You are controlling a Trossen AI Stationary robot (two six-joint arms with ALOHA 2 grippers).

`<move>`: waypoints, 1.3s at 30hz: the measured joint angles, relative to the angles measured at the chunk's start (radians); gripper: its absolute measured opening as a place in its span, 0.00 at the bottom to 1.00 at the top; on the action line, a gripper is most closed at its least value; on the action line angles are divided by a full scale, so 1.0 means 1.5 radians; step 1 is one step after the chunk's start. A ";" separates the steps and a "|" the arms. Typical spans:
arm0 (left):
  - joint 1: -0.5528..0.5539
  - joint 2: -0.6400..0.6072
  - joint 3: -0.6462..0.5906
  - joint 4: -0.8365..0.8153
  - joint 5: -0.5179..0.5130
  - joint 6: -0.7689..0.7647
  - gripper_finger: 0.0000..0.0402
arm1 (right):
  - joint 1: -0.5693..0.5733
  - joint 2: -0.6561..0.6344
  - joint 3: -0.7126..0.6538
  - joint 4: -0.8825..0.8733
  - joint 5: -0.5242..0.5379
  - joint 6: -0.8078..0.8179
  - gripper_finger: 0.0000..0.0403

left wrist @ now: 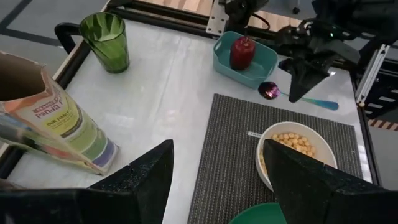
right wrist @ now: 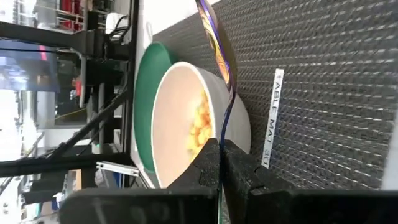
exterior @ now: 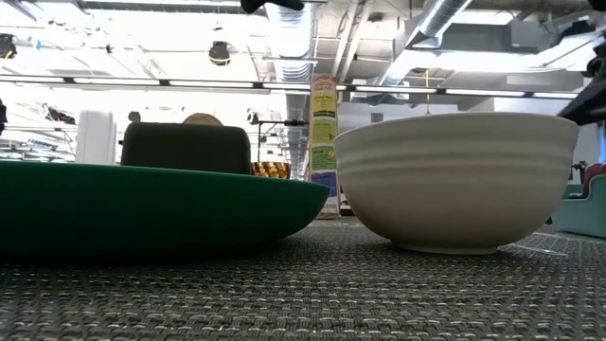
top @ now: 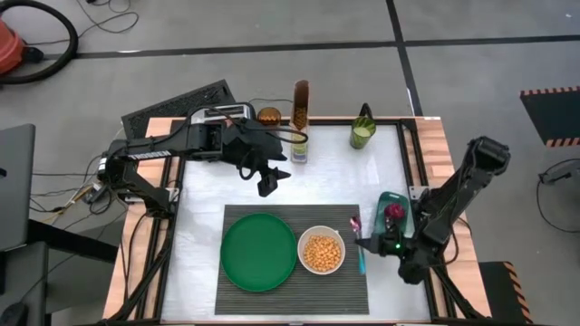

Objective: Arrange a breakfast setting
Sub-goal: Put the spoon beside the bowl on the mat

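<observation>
The dark grey placemat point(top: 292, 299) lies at the table's near middle. On it stand the green plate point(top: 258, 252) and the white bowl point(top: 321, 253) with yellow cereal point(left wrist: 292, 143). My right gripper point(top: 370, 243) is shut on the purple-and-blue spoon point(top: 359, 244) at the mat's right edge, right of the bowl. My left gripper point(top: 267, 184) is open and empty, up over the bare table beyond the plate. In the low view a pale round thing point(exterior: 202, 118) shows above the black toaster point(exterior: 186, 147); I cannot tell whether it is the bagel. My right gripper pinches the spoon's thin handle point(right wrist: 224, 127) between its two shut fingers, which lie across it and come from the table's right side. The purple bowl end point(left wrist: 268, 90) points to the far edge, the teal end point(left wrist: 323, 103) to the near edge. Whether the spoon rests on the mat, I cannot tell.
A teal dish with a red apple point(top: 394, 213) stands close behind my right gripper. A cereal box point(top: 300, 122), a green cup point(top: 362, 134), a brown round thing point(top: 269, 116) and the toaster point(top: 222, 115) stand along the far edge.
</observation>
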 joint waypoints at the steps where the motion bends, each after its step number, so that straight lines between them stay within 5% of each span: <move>1: 0.000 0.000 0.000 0.000 0.001 0.000 0.57 | 0.000 0.013 0.000 0.016 0.000 0.000 0.06; 14: 0.000 0.001 0.000 0.000 0.002 -0.001 0.57 | -0.047 0.116 0.000 0.065 -0.105 0.004 0.06; 30: 0.000 0.001 0.000 -0.002 0.002 0.001 0.57 | -0.125 0.140 0.001 0.077 -0.214 -0.014 0.06; 39: 0.000 0.001 -0.001 -0.002 0.002 0.001 0.57 | -0.146 0.185 0.007 0.102 -0.227 -0.011 0.06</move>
